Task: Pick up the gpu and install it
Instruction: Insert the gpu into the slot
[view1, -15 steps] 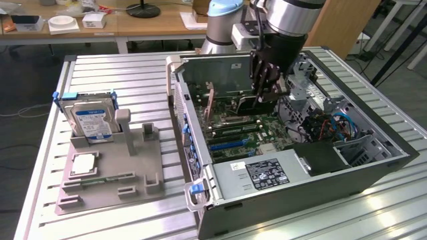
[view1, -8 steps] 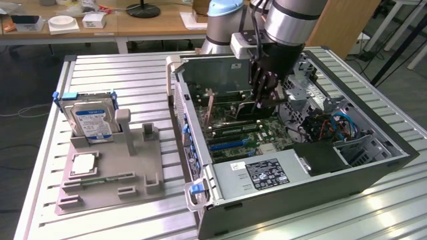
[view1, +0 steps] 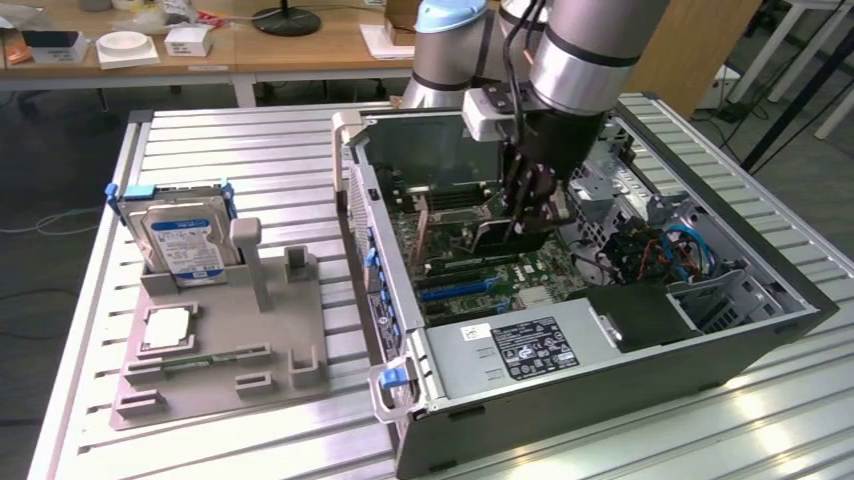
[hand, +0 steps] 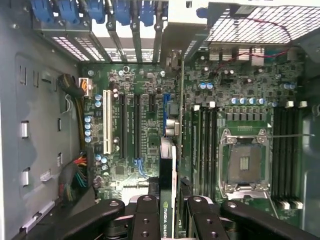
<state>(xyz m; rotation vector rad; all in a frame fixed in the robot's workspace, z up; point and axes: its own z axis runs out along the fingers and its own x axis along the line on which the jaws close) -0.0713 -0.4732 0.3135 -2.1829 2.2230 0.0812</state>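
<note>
My gripper (view1: 531, 208) hangs inside the open computer case (view1: 747, 330), low over the motherboard (hand: 125, 90). It is shut on the gpu (hand: 165, 217), a thin dark card that I see edge-on, with a green strip and white lettering between the black fingers (hand: 146, 212). The card stands upright and runs along the line of the blue expansion slot (hand: 165, 112), beside the black slots and a white one. In the exterior view the gpu (view1: 505, 236) shows as a dark slab just below the fingers, close to the board. Whether it touches the slot I cannot tell.
A grey fixture (view1: 227, 380) on the exterior view's left carries a hard drive (view1: 184, 240), a processor chip (view1: 167, 328) and a memory stick (view1: 187, 362). Inside the case are the power supply (view1: 527, 350), the processor socket (hand: 243, 162), memory slots and cable bundles (hand: 75, 175).
</note>
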